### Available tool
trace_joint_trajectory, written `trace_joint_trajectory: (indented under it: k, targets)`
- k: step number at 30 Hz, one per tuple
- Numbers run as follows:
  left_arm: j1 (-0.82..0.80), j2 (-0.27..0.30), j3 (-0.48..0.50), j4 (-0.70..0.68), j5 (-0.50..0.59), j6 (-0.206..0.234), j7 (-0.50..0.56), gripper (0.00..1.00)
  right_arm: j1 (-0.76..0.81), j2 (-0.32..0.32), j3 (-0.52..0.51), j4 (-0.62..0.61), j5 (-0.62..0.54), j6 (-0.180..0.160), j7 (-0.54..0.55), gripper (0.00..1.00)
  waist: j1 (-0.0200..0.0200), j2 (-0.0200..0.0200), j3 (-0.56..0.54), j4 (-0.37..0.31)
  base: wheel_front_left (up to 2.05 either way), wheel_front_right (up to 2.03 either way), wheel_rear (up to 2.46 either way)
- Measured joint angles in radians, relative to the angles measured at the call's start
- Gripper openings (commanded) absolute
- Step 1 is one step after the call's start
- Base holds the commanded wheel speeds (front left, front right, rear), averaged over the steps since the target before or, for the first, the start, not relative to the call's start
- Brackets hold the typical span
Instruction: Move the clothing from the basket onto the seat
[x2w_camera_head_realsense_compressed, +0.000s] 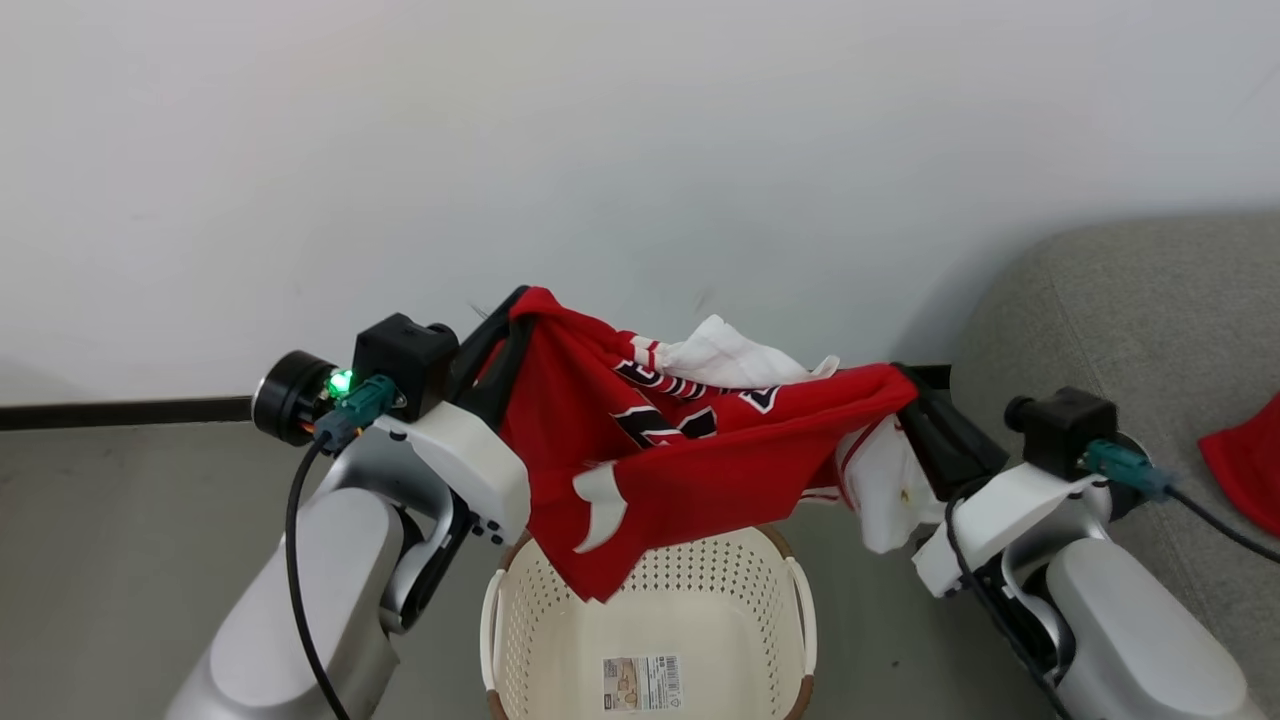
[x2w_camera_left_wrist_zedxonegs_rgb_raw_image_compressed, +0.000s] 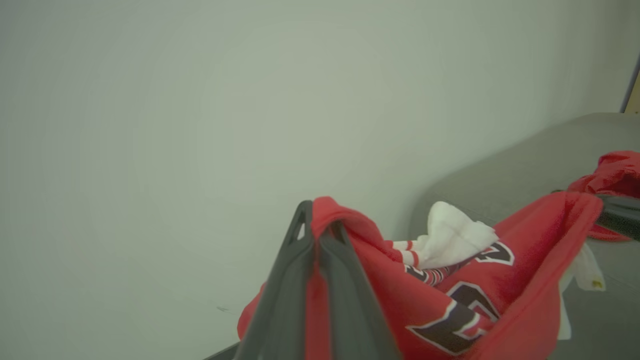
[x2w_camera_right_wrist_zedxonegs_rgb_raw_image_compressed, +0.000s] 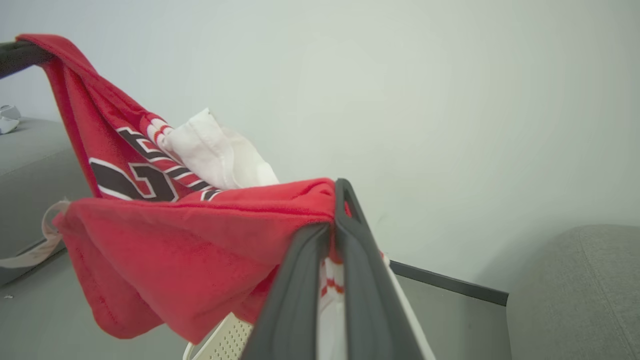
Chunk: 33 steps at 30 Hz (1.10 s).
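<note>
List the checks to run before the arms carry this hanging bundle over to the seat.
1. Grip of the left gripper on the bright red lettered garment: ok, fingers shut on one end.
2. Grip of the right gripper on the other end: ok, shut on it.
3. The plain white part secured: ok, joined to the red garment at the striped trim.
4. Hanging red tip clear of the cream perforated plastic basket: cannot tell; it overlaps the rim in the head view.
5. Bare room on the grey fabric seat: ok, beside another red garment lying there.
</note>
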Motion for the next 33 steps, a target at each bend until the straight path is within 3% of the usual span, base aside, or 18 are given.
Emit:
trace_joint_trajectory:
  k: [3,4,5,21,33]
  targets:
    - [0.034,-0.016,-0.002,0.000,-0.019,-0.004,-0.015,0.33,0.000,0.001,-0.059,-0.035,0.029,0.000,0.000,0.00,0.0000,0.0000,0.000,-0.014,0.00,0.00,0.00]
    - [0.046,-0.021,-0.003,-0.002,-0.026,-0.005,-0.022,0.58,0.000,0.001,-0.078,-0.046,0.040,0.000,0.000,0.00,0.0000,0.0000,0.000,-0.018,0.00,0.00,0.00]
    - [0.067,-0.032,-0.004,-0.004,-0.050,-0.012,-0.035,1.00,-0.001,0.001,-0.113,-0.065,0.054,0.000,0.000,0.00,0.0000,0.0000,0.000,-0.026,0.00,0.00,0.00]
    - [0.188,-0.042,-0.055,-0.009,-0.080,-0.066,-0.093,1.00,0.010,-0.127,-0.344,-0.182,0.061,0.000,0.000,0.00,0.0000,0.0000,-0.005,-0.092,0.00,0.00,0.00]
    - [0.247,-0.037,-0.076,-0.024,-0.093,-0.083,-0.132,1.00,0.178,-0.186,-0.527,-0.288,0.047,0.000,0.000,0.00,0.0000,0.0000,-0.016,-0.162,0.00,0.00,0.00]
